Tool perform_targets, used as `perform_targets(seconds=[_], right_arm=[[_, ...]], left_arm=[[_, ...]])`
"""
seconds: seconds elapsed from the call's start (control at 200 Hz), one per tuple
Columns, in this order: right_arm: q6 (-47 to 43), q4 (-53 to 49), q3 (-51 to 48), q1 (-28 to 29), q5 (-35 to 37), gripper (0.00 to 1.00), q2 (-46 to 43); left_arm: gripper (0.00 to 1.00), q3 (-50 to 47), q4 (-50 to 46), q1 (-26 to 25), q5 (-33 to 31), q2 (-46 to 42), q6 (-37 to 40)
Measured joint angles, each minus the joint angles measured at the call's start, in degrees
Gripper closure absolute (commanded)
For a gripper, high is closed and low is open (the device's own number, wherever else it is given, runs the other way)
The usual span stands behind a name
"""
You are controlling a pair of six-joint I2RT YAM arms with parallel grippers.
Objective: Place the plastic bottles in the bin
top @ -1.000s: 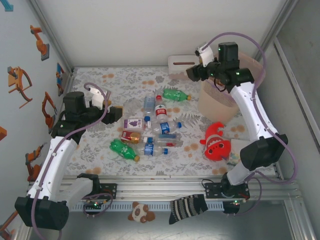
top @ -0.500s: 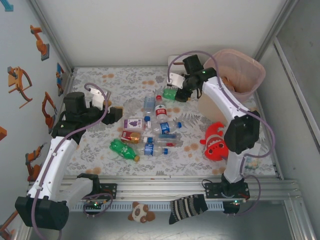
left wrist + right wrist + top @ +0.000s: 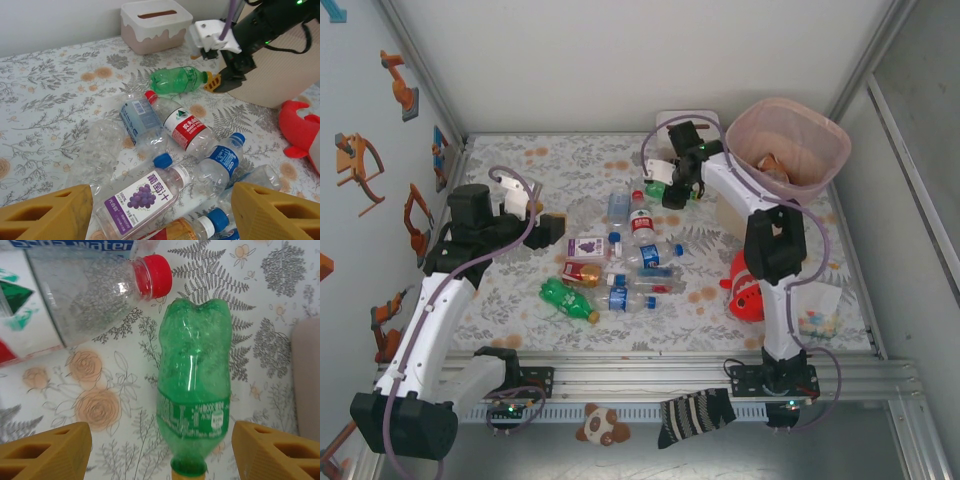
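Purple-labelled bottle (image 3: 145, 197) reads 葡萄汁, perhaps "100%" too.

Count on the table: two green bottles (image 3: 568, 300), one purple-labelled bottle (image 3: 588, 246), one red-labelled bottle (image 3: 641, 225), one brownish bottle (image 3: 582, 272). There are about five clear blue-labelled bottles (image 3: 655, 255); overlap prevents an exact figure. Also recorded: one bin (image 3: 810, 125), one tissue box (image 3: 155, 22), one red plush toy (image 3: 745, 290).

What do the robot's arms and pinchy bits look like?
Both the left arm and right arm are white tubes with black joints and a looping purple cable. The left end effector and right end effector have chunky mustard-yellow fingers.
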Motion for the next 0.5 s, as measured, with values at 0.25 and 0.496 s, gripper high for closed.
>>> perform_targets(seconds=[0.25, 0.496], right_arm=[[0.00, 2.75, 6.21, 0.00, 0.22, 0.22, 8.52], [-0.04, 3.43, 14.32, 0.02, -0.07, 0.22, 14.36]], left_arm=[[0.27, -0.09, 0.13, 0.00, 0.02, 0.11, -0.37], [0.27, -0.15, 0.35, -0.04, 0.02, 0.11, -0.39]])
